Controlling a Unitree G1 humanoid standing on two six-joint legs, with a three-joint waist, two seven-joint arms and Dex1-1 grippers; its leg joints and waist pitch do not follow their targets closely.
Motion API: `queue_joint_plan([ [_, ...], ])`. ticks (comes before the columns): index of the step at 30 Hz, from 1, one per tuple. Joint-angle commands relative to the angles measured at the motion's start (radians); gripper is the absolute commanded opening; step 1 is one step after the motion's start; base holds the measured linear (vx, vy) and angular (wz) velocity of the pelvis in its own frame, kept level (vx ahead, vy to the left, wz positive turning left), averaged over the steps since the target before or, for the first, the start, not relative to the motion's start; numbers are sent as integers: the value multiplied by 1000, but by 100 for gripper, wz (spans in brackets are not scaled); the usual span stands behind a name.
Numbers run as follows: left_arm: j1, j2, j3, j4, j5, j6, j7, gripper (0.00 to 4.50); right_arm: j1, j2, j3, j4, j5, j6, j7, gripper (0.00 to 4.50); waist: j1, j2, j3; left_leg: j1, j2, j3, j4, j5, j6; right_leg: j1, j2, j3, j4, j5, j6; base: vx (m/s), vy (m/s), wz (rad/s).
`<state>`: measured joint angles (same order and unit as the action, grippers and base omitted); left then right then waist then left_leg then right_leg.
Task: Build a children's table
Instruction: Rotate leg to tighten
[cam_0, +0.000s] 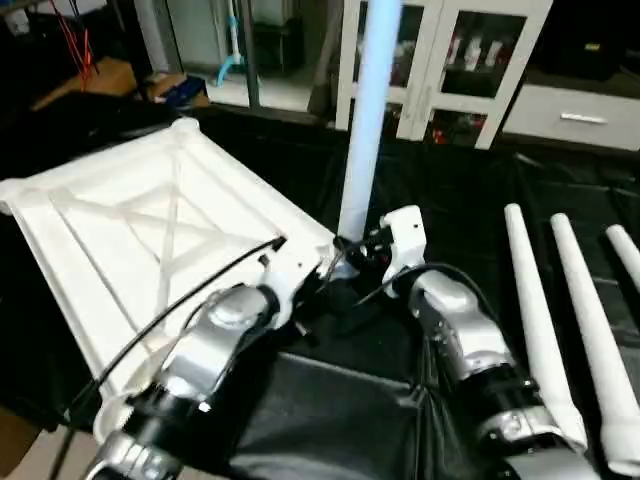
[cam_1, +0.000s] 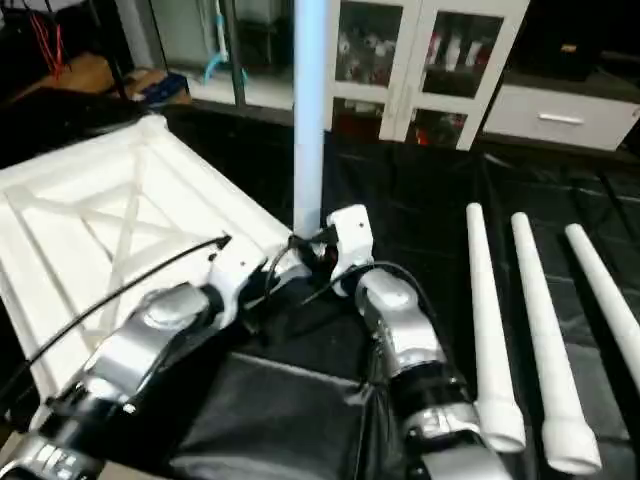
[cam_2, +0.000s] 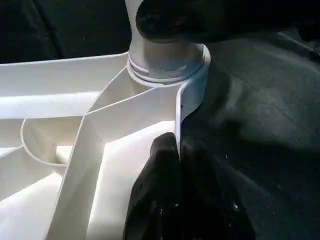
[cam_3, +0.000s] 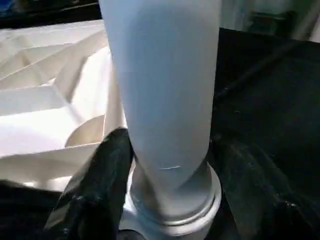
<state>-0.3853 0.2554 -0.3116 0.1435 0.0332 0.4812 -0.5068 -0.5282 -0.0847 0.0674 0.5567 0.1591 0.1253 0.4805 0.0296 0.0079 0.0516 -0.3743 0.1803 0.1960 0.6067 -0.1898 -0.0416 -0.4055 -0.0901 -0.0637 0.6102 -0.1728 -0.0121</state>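
White table top (cam_0: 130, 240) lying ribs-up on black cloth (cam_0: 470, 200), one upright leg (cam_0: 365, 120) seated in its near corner socket, three loose legs (cam_1: 545, 340) alongside, right gripper (cam_3: 170, 175) straddling upright leg base, contact unclear, left gripper (cam_2: 177, 155) pinched closed on top's edge wall.
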Motion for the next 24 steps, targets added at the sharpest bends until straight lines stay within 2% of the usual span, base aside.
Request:
queue_joint_plan([
  [1,29,39,18,-11,10,39,-11,0,-7,-30,-21,-45,17,10,21,317,2,10,-71,12,47,-24,-75,-188,35,48,-49,41,-60,-94,-238,0,0,0],
  [6,70,112,33,-103,7,90,-46,0,-6,-115,-11,-95,31,35,146,351,0,11,-65,17,48,-23,-79,-252,17,43,-47,42,-68,-172,-228,0,0,0],
  [8,70,118,45,-133,-15,137,-56,54,-7,-132,-14,-95,30,36,156,375,3,11,-63,18,48,-24,-81,-264,5,43,-48,43,-70,-197,-221,0,0,0],
  [9,69,119,49,-144,-22,157,-60,54,-6,-138,-13,-96,28,37,165,382,2,13,-63,18,47,-23,-81,-272,2,40,-47,43,-71,-206,-220,0,0,0],
  [11,59,118,35,-146,-12,176,-64,57,-4,-141,-7,-107,30,47,182,383,2,11,-63,19,45,-24,-81,-273,-5,41,-45,43,-72,-212,-212,0,0,0],
  [12,55,119,26,-144,-4,180,-66,85,-2,-140,-6,-113,32,53,188,384,3,14,-62,22,45,-23,-81,-279,-5,39,-45,43,-74,-218,-210,0,0,0],
  [14,53,118,22,-144,-2,182,-65,96,0,-140,-4,-119,34,56,193,384,3,14,-61,18,44,-25,-82,-290,-6,41,-47,43,-76,-239,-203,0,0,0],
  [18,44,125,-11,-133,0,200,-69,98,2,-145,3,-130,32,63,208,384,1,14,-61,17,44,-28,-84,-303,-9,40,-47,42,-78,-262,-194,0,0,0],
  [24,24,89,8,-90,-1,167,-31,98,5,-150,5,-135,39,64,210,384,1,14,-61,18,43,-27,-82,-302,-8,38,-46,42,-81,-265,-193,0,0,0],
])
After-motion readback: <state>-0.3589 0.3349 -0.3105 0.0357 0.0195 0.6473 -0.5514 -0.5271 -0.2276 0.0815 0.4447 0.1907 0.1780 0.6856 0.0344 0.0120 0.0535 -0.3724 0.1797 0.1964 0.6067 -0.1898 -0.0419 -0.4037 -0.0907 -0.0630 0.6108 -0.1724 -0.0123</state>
